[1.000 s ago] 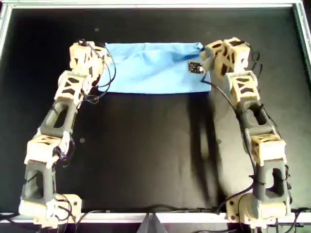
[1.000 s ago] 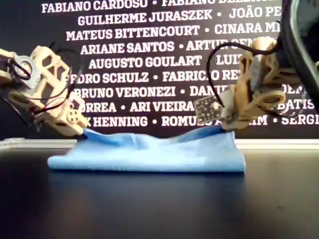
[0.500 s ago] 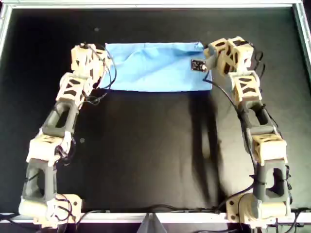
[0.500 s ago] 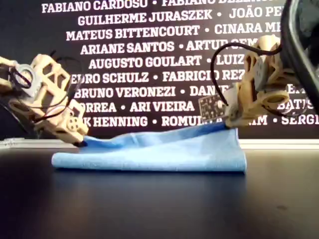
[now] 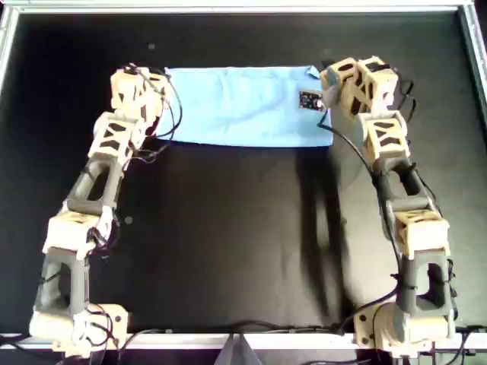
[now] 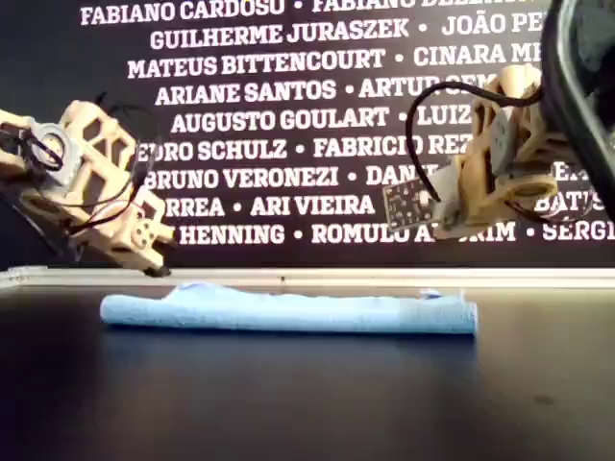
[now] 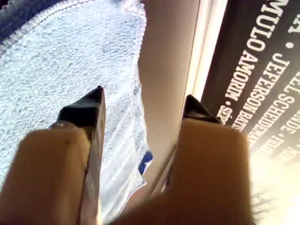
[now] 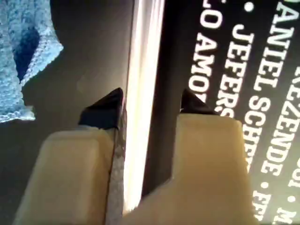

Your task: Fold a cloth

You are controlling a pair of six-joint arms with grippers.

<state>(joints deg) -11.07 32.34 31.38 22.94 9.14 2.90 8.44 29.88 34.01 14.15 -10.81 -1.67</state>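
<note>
The cloth [image 5: 243,106] is pale sky-blue and lies flat as a folded wide strip at the far side of the black table. The exterior view shows it as a low band [image 6: 288,309]. My first gripper [image 5: 143,86] is open and empty, just above the cloth's far corner at the overhead view's left [image 6: 159,267]. In the first wrist view its jaws [image 7: 145,105] straddle the cloth's far edge [image 7: 70,61]. My second gripper [image 5: 329,82] is open and empty, raised beside the other end [image 6: 440,230]. In the second wrist view [image 8: 152,103] only a cloth corner [image 8: 18,56] shows.
A metal rail [image 5: 228,9] frames the black table, with a side rail [image 5: 473,76] at the overhead view's right. It runs just behind the cloth [image 6: 288,277]. A dark banner with white names [image 6: 269,96] stands beyond it. A small circuit board [image 6: 404,204] hangs off the second arm.
Both grippers have let go of the cloth's raised upper edge. It has dropped and the cloth now lies flat. The second gripper has lifted slightly off it.
</note>
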